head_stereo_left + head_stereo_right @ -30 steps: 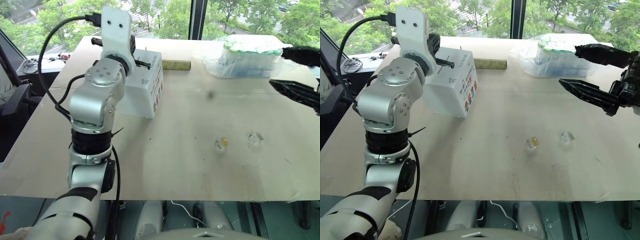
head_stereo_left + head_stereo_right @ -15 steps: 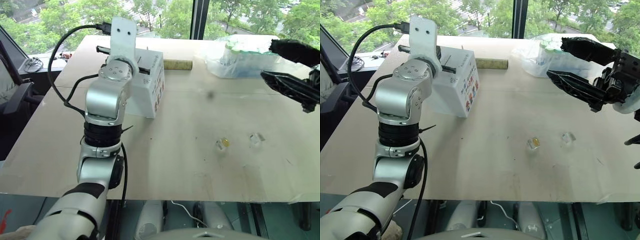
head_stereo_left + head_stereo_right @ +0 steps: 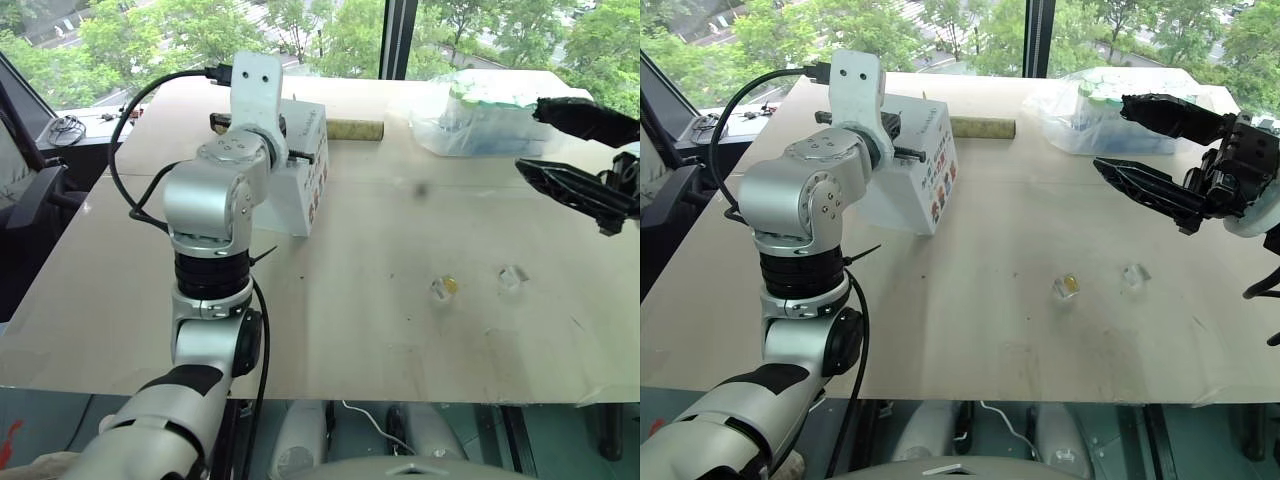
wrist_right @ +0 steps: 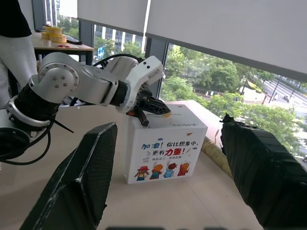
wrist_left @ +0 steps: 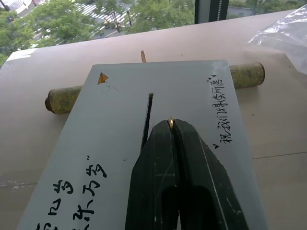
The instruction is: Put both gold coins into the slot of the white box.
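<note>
The white box (image 3: 308, 172) stands at the table's back left, its slot (image 5: 147, 120) a dark slit in the top face. My left gripper (image 5: 171, 125) is shut on a gold coin (image 5: 171, 121), edge-up at its fingertips. It hovers just over the box top, slightly to one side of the slot. The right wrist view also shows that gripper (image 4: 160, 113) above the box (image 4: 165, 148). A second gold coin (image 3: 451, 285) lies on the table beside a clear plastic piece (image 3: 438, 291). My right gripper (image 3: 1112, 133) hangs open and empty, high over the table's right side.
A brown tube (image 3: 355, 129) lies behind the box. A clear bag of containers (image 3: 490, 115) sits at the back right. Another clear plastic piece (image 3: 511, 277) lies right of the coin. A person (image 4: 14, 43) stands beyond the left arm. The table's front edge (image 3: 400, 385) is near.
My left wrist has tipped forward and sunk a little toward the box top, still holding the coin. The right gripper has stayed open.
</note>
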You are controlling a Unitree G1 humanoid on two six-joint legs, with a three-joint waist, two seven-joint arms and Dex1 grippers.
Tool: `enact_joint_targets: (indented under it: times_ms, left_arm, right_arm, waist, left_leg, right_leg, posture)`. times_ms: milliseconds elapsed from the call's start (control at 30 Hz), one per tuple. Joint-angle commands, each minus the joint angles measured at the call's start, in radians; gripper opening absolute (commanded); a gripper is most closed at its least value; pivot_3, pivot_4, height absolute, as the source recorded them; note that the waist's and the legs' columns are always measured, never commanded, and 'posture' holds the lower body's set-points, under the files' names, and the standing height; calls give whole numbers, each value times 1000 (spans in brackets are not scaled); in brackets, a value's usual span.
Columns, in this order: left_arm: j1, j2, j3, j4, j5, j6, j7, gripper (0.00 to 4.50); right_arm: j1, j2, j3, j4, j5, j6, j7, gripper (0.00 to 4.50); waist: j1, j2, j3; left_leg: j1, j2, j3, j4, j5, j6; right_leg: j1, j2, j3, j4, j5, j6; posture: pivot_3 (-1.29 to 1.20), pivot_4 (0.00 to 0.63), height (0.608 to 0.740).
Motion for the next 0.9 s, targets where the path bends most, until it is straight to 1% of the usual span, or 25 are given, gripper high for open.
enact_joint_targets:
  times_ms: [33, 233, 400, 500, 700, 833, 900]
  left_arm:
    - [1, 17, -20, -35, 24, 3, 3, 0]
    - [4, 50, -30, -37, 31, -1, -11, 0]
    - [9, 49, -26, -42, 34, 9, -14, 0]
    - [31, 68, -38, -52, 41, 4, -20, 0]
    - [50, 62, -40, -66, 49, 0, -20, 0]
    - [51, 58, -20, -52, 9, 3, -73, 0]
    - [55, 58, -16, -53, 15, -15, -76, 538]
  right_arm:
    - [4, -14, -42, -12, -2, -22, 2, 3690]
    - [16, -16, -44, -14, -9, -23, 2, 3690]
    - [21, -21, -42, -12, -15, -20, 8, 3690]
    - [21, -24, -39, -10, -20, -19, 10, 3690]
    - [22, -23, -37, -10, -24, -18, 9, 3690]
    - [25, -24, -38, -10, -26, -16, 10, 3690]
    - [27, -26, -40, -9, -27, -15, 11, 3758]
  waist:
    - [0, 0, 0]
    - [-1, 0, 0]
    - [0, 0, 0]
    - [0, 0, 0]
    - [-2, 0, 0]
    - [-1, 0, 0]
    - [-1, 0, 0]
  left_leg:
    - [0, 0, 0, 0, 0, 0]
    - [0, 0, 0, 0, 0, 0]
    - [0, 0, 0, 0, 0, 0]
    - [0, 0, 0, 0, 0, 0]
    - [0, 0, 0, 0, 0, 0]
    - [0, 0, 0, 0, 0, 0]
    - [0, 0, 0, 0, 0, 0]
  right_leg:
    - [0, 0, 0, 0, 0, 0]
    - [0, 0, 0, 0, 0, 0]
    - [0, -1, 0, 0, 0, 0]
    - [0, -1, 0, 0, 0, 0]
    - [0, -1, 1, 0, 0, 0]
    - [0, -1, 1, 0, 0, 0]
    - [0, -1, 0, 0, 0, 0]
  posture:
    - [0, 150, 740]
    - [0, 150, 740]
    - [0, 150, 740]
    - [0, 150, 740]
    - [0, 150, 740]
    - [0, 150, 740]
    - [0, 150, 740]
